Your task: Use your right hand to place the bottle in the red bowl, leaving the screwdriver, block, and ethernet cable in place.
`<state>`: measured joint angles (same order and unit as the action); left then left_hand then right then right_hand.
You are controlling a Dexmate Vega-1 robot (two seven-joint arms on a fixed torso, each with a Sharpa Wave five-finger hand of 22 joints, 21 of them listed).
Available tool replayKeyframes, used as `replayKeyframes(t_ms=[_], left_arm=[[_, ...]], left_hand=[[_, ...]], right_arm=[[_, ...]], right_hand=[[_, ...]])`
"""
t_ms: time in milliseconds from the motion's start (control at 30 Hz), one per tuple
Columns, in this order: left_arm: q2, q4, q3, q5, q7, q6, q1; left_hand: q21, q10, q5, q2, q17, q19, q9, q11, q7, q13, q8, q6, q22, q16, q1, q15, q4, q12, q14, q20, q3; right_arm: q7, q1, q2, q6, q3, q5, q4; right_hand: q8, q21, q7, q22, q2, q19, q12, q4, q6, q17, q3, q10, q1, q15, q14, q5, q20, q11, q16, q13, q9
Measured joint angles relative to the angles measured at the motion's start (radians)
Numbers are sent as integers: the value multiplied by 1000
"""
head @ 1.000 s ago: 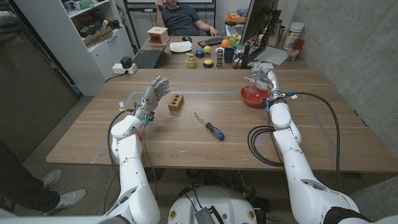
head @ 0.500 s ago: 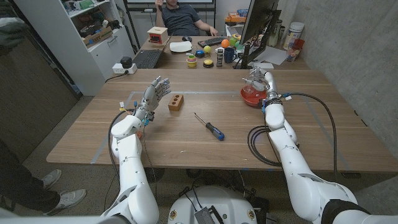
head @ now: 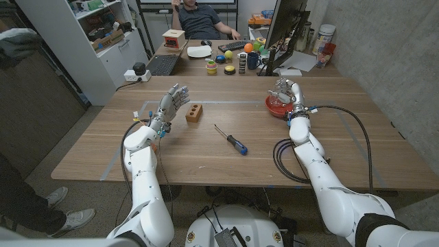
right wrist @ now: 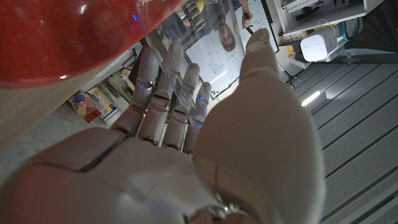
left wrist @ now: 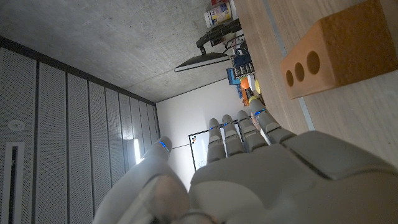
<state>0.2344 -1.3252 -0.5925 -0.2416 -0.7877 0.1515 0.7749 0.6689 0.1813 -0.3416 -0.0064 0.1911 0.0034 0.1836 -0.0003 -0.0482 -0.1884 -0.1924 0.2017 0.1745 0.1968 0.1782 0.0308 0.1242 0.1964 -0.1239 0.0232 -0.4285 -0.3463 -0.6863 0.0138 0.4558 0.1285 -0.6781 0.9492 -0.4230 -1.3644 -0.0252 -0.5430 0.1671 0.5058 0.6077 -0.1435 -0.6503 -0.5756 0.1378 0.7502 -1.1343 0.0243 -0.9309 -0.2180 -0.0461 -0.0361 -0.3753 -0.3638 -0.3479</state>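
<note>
One bottle [head: 276, 100] against robot hand [head: 286, 91]

White segmented arms [head: 140, 165]; pale grey robot hand [right wrist: 186, 149], blue-lit fingers; black cable along forearm.

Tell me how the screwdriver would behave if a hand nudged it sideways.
The screwdriver would probably roll: its blue handle looks rounded and it lies flat on the bare table. It likely stays rigid, with a thin metal shaft. The handle end seems heavier, so it may pivot around that rather than slide straight.
</note>
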Motion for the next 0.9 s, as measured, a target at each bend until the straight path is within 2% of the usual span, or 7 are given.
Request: replayKeyframes(t_ms=[233, 367, 667, 800, 833, 900], left_arm=[[-7, 27, -3, -4, 0, 9, -14], [-10, 40, -5, -6, 0, 13, -20], [-16, 62, -9, -11, 0, 20, -32], [-17, 69, -11, -12, 0, 23, -36], [-17, 72, -11, -13, 0, 24, -38], [-17, 74, -11, -13, 0, 26, -39]], left_hand=[[0, 0, 0, 0, 0, 0, 0, 0, 0, 0, -4, 0, 0, 0, 0, 0, 4, 0, 0, 0, 4], [-4, 0, 0, 0, 0, 0, 0, 0, 0, 0, -4, 0, 0, 0, 0, 0, 4, 0, 0, 0, 4], [-4, 0, -5, 0, 0, 0, 0, 0, 0, 0, -4, 0, 0, 0, 0, 0, 4, 0, 0, 0, 4], [-4, 0, -7, 0, 0, 0, 0, 0, 0, 0, -4, 0, 0, 0, 0, 0, 0, 0, 0, 0, 8], [-4, 0, -7, 0, 0, 0, 0, 0, 0, 0, -4, 0, 0, 0, 0, 0, 0, 0, 0, 0, 8], [-4, 0, -7, 0, 0, 0, 0, 0, 0, 0, -4, 0, 0, 0, 0, 0, 0, 0, 0, 0, 8]], right_arm=[[-49, 23, -16, -1, -24, -10, -51], [-63, 33, -25, -5, -38, -14, -71], [-73, 41, -37, -32, -60, -18, -85], [-64, 38, -41, -49, -65, -18, -73], [-59, 34, -42, -56, -66, -19, -65], [-53, 30, -43, -64, -68, -19, -56]], right_hand=[[-7, 5, -12, 10, 10, 0, 0, 0, -13, -2, 0, 7, -10, 2, 2, 0, 0, -7, 8, 0, 5], [-7, 5, -7, 15, 10, 0, 0, -1, -18, -5, -1, 7, -10, 2, 2, 0, 0, -7, 9, 2, 5], [-7, 12, -7, 28, 12, 0, -8, -1, -18, -7, -1, 6, -12, 7, 4, 4, 0, -16, 14, 2, 9], [1, 12, 0, 33, 11, -22, -15, 19, -4, 1, -21, 5, -11, 12, 5, 7, -1, -16, 36, 9, 13], [5, 12, 4, 36, 7, -31, -18, 27, 1, 12, -29, 0, -7, 26, -9, 7, -2, -16, 47, 12, 14], [7, 7, 3, 40, -4, -48, -24, 41, 7, 28, -34, -10, 4, 26, -9, 7, -2, -9, 61, 18, 18]])
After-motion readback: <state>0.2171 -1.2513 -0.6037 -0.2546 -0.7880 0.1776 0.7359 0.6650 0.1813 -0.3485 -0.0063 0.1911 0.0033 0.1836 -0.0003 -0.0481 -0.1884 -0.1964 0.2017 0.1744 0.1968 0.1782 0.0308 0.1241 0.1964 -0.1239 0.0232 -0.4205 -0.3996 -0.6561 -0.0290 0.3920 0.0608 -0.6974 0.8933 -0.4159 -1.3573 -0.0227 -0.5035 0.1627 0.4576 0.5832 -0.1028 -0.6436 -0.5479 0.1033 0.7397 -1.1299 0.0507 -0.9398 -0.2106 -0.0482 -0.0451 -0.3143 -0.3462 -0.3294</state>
